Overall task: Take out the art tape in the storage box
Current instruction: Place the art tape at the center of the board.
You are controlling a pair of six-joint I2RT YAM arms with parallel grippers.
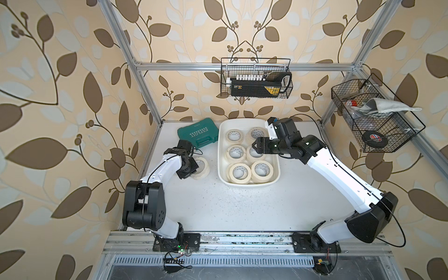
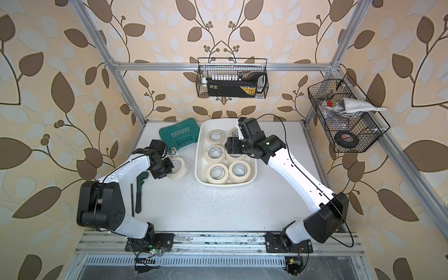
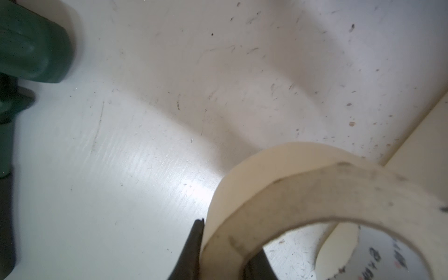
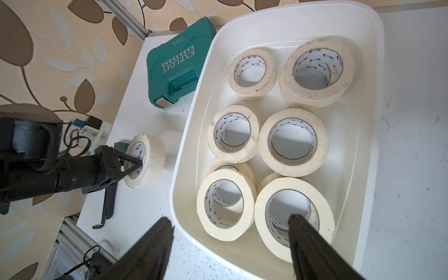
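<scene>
left gripper (image 4: 137, 166) clenched on the wall of one art tape roll (image 4: 149, 160), outside the storage box (image 1: 220, 150) on the left arm's side, over a second roll (image 3: 363, 257) on the table (image 1: 218, 206). right gripper (image 4: 230, 218) jaws spread wide, empty, above the box. other rolls (image 1: 240, 171) lie inside it.

Left gripper (image 4: 139, 165) seemingly clamped shut, right gripper (image 4: 230, 218) spread wide, arm outstretched

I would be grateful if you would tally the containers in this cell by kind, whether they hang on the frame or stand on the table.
Black wire baskets: 2
Green tool case: 1
White storage box: 1
Total: 4
</scene>
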